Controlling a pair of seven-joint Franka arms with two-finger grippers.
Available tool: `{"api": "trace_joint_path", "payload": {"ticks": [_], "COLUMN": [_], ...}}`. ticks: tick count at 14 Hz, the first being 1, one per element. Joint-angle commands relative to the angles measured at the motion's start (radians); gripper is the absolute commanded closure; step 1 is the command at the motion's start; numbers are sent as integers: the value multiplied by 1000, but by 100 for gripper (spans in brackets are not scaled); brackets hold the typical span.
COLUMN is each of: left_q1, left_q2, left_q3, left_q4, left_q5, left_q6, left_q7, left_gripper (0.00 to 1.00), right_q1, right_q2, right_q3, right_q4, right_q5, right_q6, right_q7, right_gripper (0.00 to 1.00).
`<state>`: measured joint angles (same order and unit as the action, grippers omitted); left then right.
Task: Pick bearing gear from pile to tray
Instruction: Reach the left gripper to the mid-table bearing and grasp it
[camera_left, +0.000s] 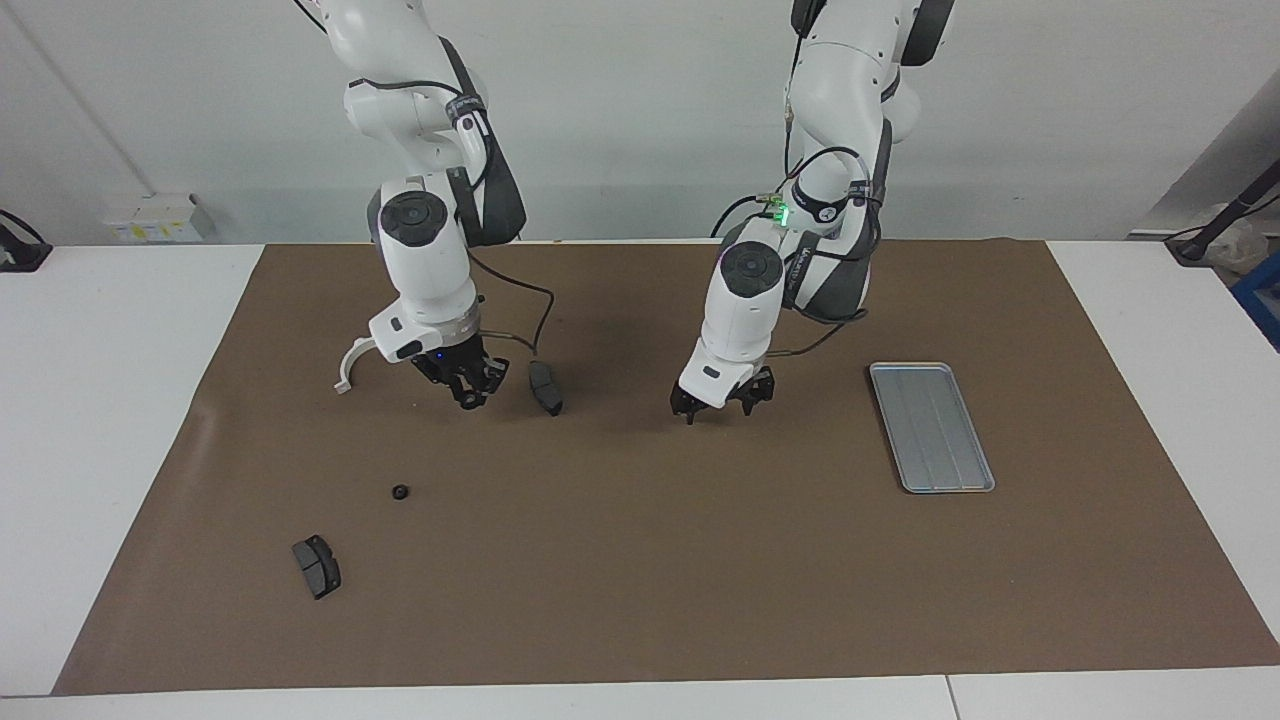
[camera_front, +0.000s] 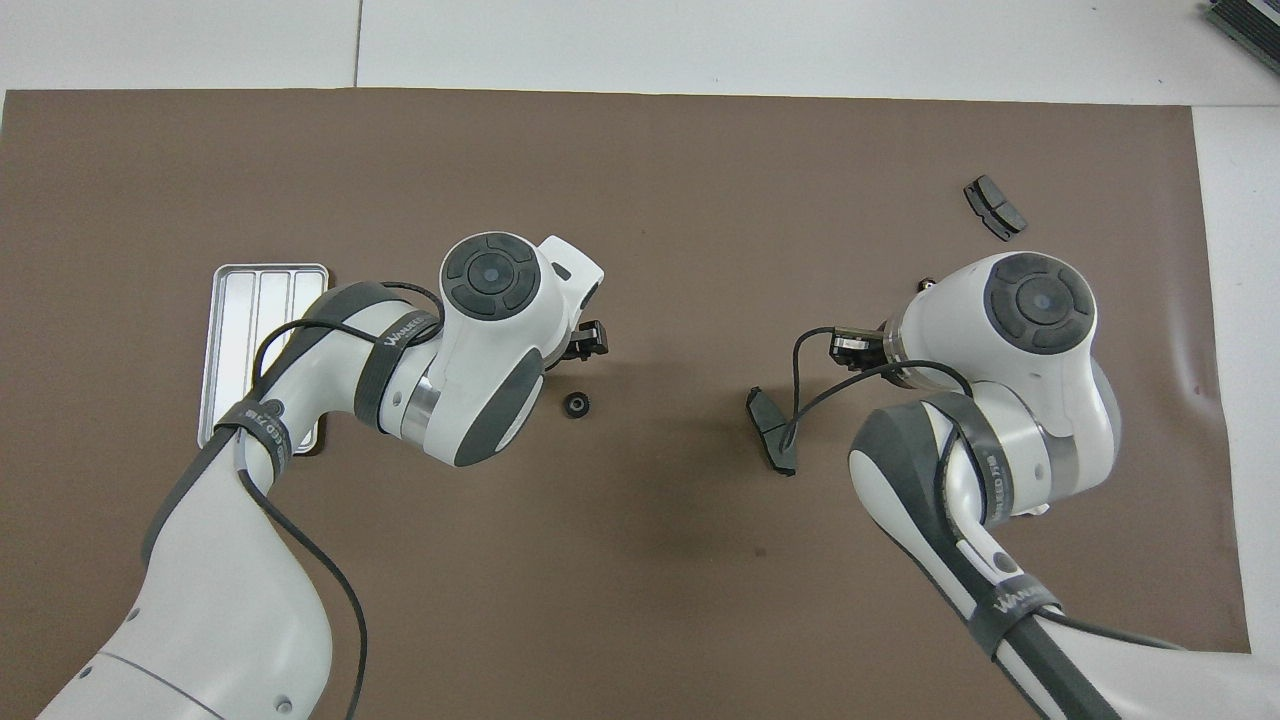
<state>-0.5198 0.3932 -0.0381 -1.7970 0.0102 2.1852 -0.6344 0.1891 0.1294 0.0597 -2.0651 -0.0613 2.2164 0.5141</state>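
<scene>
The bearing ring (camera_front: 576, 404) nearest the task's next pick lies flat on the brown mat (camera_left: 640, 580) near the middle of the bench, apart from every other part and well apart from the tray (camera_left: 930, 425), which sits toward the left arm's end and holds no part yet. The left gripper (camera_left: 718, 408) hangs low over this ring with its jaws released and spread wide. In the facing view the ring itself is hidden by the gripper, so whether it sits squarely between the jaws cannot be confirmed. In my judgement the step in hand is the grasp, with nothing delivered so far. Main hazard: the ring is small and round, so an off-centre closure would likely push it aside or flick it across the mat. A descent too deep would drive the jaws into the mat. The right gripper (camera_left: 466, 393) waits low between the white bracket (camera_left: 350, 365) and a dark pad (camera_left: 545, 387). Whether it is clenched or carries anything cannot be told. A second ring (camera_left: 400, 492) and another pad (camera_left: 317, 566) lie farther from the robots toward the right arm's end, untouched.
</scene>
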Motion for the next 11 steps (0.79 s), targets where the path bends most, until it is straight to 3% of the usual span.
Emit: {"api": "trace_joint_path", "payload": {"ticks": [1, 11], "left_q1": [-28, -74], "left_q2": [-46, -34], "left_q3": [6, 6], "left_q4": [-67, -125], "left_q5": [8, 7], "left_q6": [38, 97], "left_q7": [-25, -71], "left_gripper": [0, 14], "right_q1": [-8, -8], "right_q2": [9, 7], "right_q3": [5, 3], "right_q4": [13, 8], "right_q5": [18, 18], "right_q6": [-8, -1], "right_q7": [-39, -42], "right_gripper": [100, 100]}}
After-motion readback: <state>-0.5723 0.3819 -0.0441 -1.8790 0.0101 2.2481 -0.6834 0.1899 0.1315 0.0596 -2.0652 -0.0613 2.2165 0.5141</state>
